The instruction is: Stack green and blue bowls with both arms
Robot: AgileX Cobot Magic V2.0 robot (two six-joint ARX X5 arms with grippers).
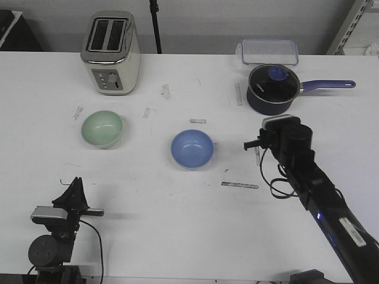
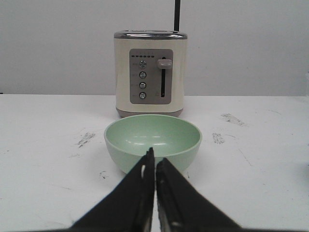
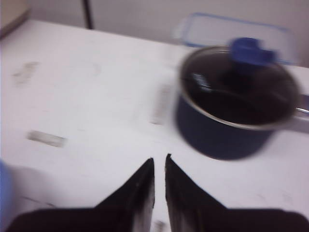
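Observation:
The pale green bowl sits upright on the white table at the left, in front of the toaster. About a bowl's width to its right, the blue bowl stands near the middle. My left gripper is low at the front left, well short of the green bowl, pointing at it. Its jaws are shut and hold nothing. My right gripper hovers to the right of the blue bowl, apart from it. It is shut and holds nothing, and only a blue sliver of that bowl shows.
A cream toaster stands at the back left, behind the green bowl. A dark navy saucepan with a glass lid and a blue handle sits just beyond my right gripper. A clear plastic box lies behind it. Tape scraps dot the table.

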